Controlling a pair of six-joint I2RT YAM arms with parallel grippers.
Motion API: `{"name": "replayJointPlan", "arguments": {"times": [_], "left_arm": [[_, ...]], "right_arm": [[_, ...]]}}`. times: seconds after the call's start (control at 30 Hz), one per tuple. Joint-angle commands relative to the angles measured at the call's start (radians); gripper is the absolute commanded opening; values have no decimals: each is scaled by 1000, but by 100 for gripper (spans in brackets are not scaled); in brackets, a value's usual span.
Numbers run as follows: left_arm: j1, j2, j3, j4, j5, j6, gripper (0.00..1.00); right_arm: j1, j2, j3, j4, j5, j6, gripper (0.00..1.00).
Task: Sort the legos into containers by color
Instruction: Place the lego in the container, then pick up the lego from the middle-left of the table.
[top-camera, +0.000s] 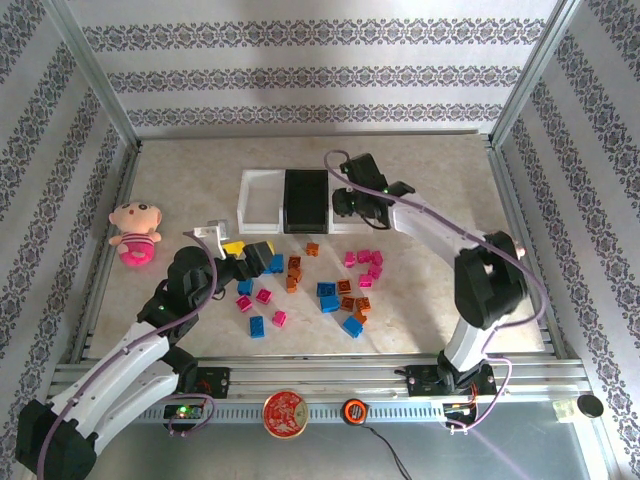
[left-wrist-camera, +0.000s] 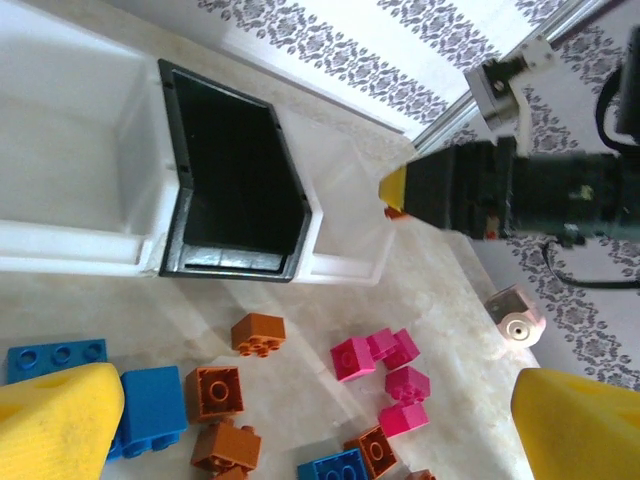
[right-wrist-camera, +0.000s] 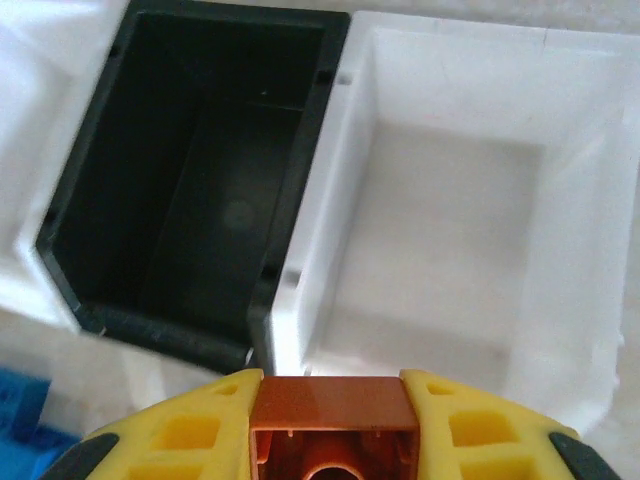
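since none of the three containers (top-camera: 262, 226) shows a brick inside, the sorting looks barely begun. the left white bin (left-wrist-camera: 70, 170) looks bare as far as it can be seen, and so do the black bin (right-wrist-camera: 190, 190) and the right white bin (right-wrist-camera: 450, 230). the legos (top-camera: 330, 292), blue, pink and orange, lie loose on the table (top-camera: 190, 170) just in front of the bins, so nearly all the work is left. the left gripper (top-camera: 248, 252) hovers high over the left side of the scatter, its jaws spread wide and holding nothing, with blue and orange bricks lying beneath the gap. the right gripper (right-wrist-camera: 334, 450) has its jaws clenched on one orange brick (right-wrist-camera: 333, 405), poised at the near wall of the right white bin and not yet let go. by the look of it, this would be the first brick delivered.
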Motion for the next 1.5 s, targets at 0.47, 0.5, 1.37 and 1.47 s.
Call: {"name": "replayJointPlan", "arguments": {"times": [0.47, 0.5, 1.37, 1.47], "left_arm": [[-81, 186, 127, -292, -24, 61, 91], [-124, 197, 141, -328, -61, 75, 90], [-563, 611, 215, -525, -275, 23, 52], [-553, 651, 220, -496, -268, 37, 48]], "right_arm": [[-41, 46, 53, 22, -13, 49, 69], [-37, 16, 15, 37, -16, 51, 69], [27, -339, -454, 215, -12, 114, 69], [29, -359, -466, 218, -21, 118, 68]]}}
